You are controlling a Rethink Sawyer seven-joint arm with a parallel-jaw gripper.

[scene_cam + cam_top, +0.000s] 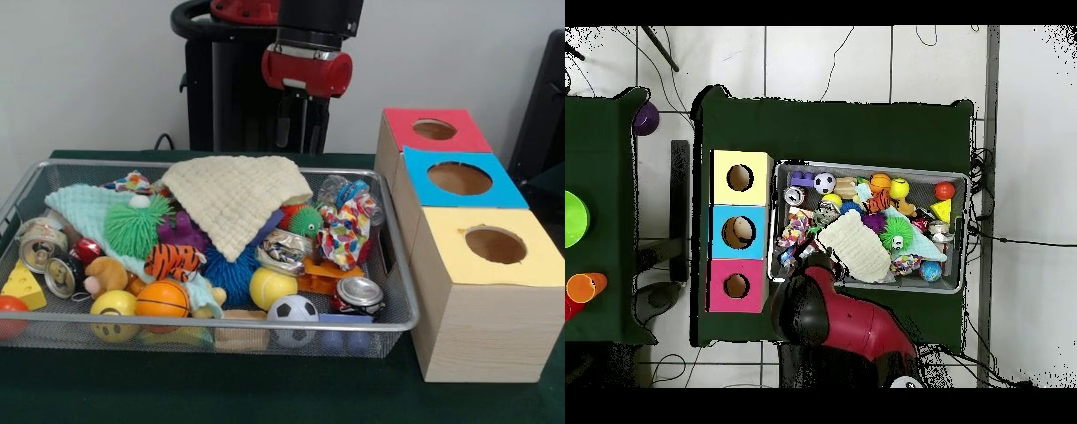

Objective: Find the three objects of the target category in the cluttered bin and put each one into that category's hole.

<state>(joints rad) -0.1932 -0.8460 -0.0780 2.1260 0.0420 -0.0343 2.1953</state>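
Observation:
A wire mesh bin holds a heap of toys, cloths and cans. A cream knitted cloth lies on top, beside a mint cloth and a green spiky ball and partly over a blue spiky ball. Along the front lie a yellow ball, a soccer ball, an orange basketball and a can. My gripper hangs open and empty above the bin's far rim. From overhead the arm covers the bin's corner next to the boxes.
Three wooden boxes with round holes stand beside the bin: red-topped, blue-topped, yellow-topped. More cans, a cheese wedge, a tiger toy and crumpled wrappers crowd the bin.

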